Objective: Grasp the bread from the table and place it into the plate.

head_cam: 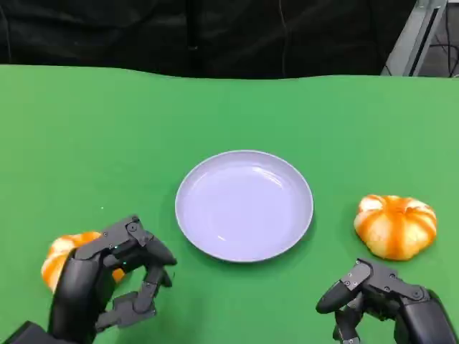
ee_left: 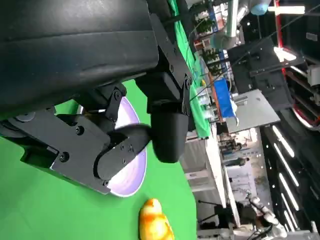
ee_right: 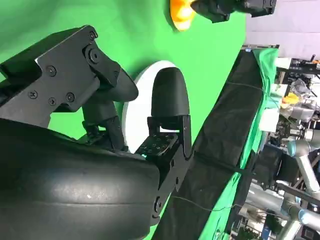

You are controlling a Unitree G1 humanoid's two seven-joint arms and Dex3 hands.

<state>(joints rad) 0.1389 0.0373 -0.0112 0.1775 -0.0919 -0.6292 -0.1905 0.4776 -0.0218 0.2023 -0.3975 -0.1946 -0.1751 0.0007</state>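
Observation:
A lavender plate (head_cam: 244, 206) lies in the middle of the green table. One orange-and-white bread (head_cam: 396, 225) sits to the plate's right, and my right hand (head_cam: 380, 301) hovers just in front of it, fingers apart and holding nothing. A second bread (head_cam: 63, 252) lies at the left, partly hidden behind my left hand (head_cam: 107, 283), which is beside it with fingers nearly closed and empty. The left wrist view shows the plate (ee_left: 134, 172) and the far bread (ee_left: 154, 224) past my fingers (ee_left: 167, 135). The right wrist view shows the plate (ee_right: 136, 117), the left bread (ee_right: 180, 15) and my left hand (ee_right: 232, 7).
The green table (head_cam: 229, 107) ends at a black curtain along the back. A metal stand leg (head_cam: 423, 36) stands at the back right. Open cloth lies around the plate on all sides.

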